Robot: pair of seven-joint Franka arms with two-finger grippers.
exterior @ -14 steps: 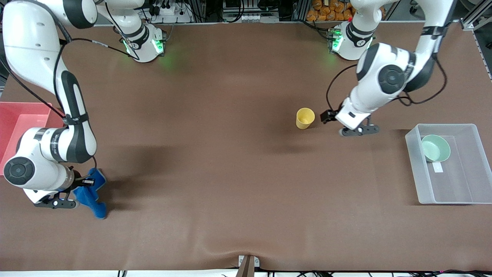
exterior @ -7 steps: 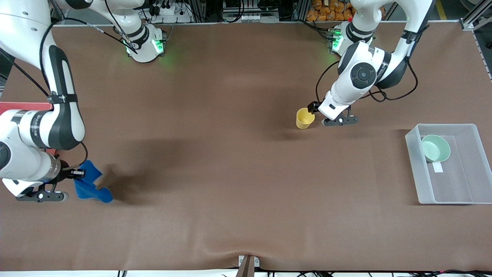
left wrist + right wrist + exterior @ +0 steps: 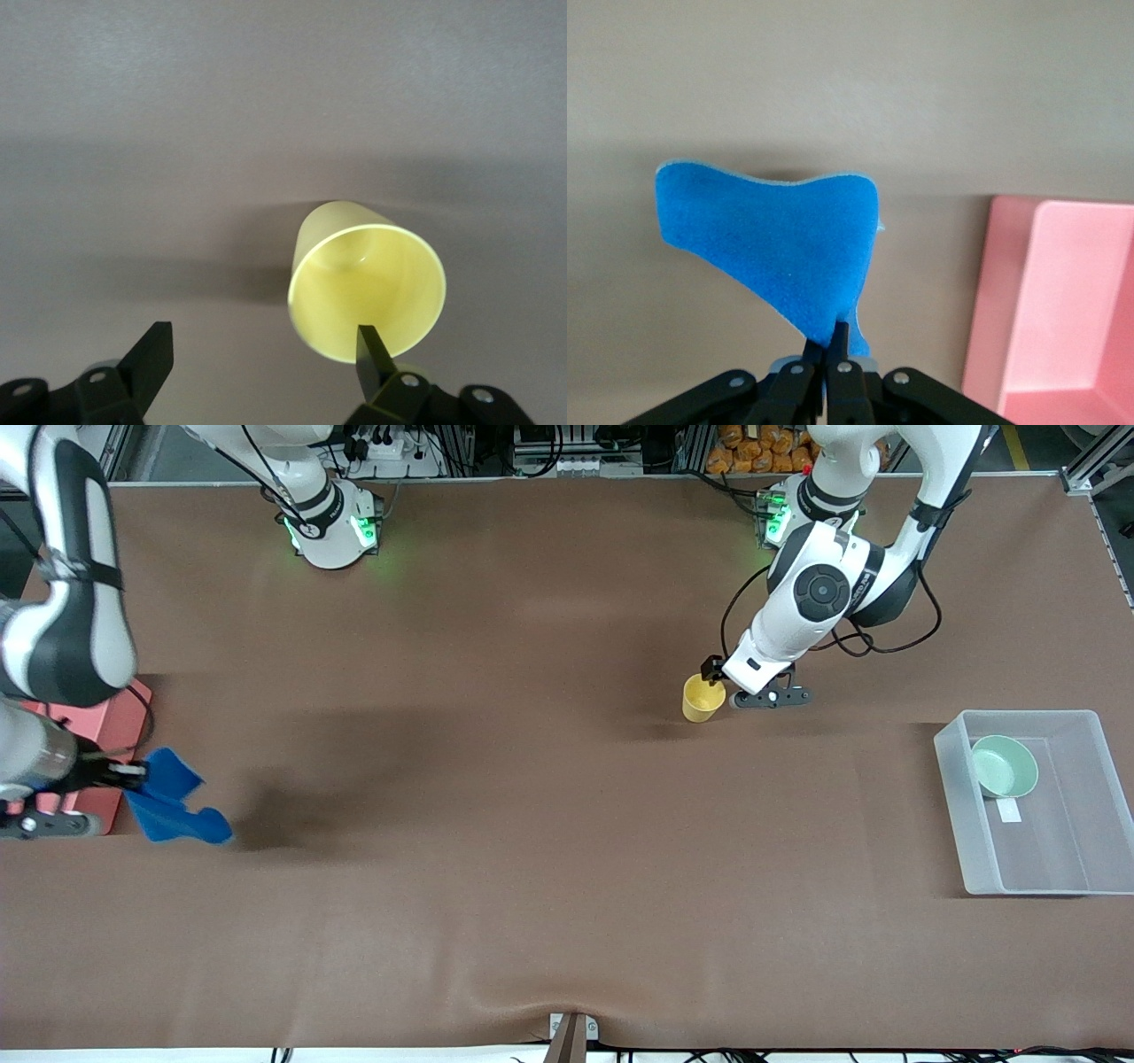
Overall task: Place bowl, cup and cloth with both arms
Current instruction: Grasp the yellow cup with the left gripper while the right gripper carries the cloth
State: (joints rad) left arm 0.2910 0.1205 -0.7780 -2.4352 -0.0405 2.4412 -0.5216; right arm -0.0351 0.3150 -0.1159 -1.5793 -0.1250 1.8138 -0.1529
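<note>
The yellow cup stands upright mid-table and also shows in the left wrist view. My left gripper is open just above the cup. One finger is over the cup's rim and the other is out beside the cup. My right gripper is shut on the blue cloth. It holds the cloth hanging above the table beside the pink bin. The mint-green bowl lies in the clear bin.
The pink bin sits at the right arm's end of the table. The clear plastic bin sits at the left arm's end, with a small white label inside. A small clamp is at the table's near edge.
My right gripper has carried the cloth up and over toward the pink bin. My left gripper has moved a short way from beside the yellow cup and lowered over it.
</note>
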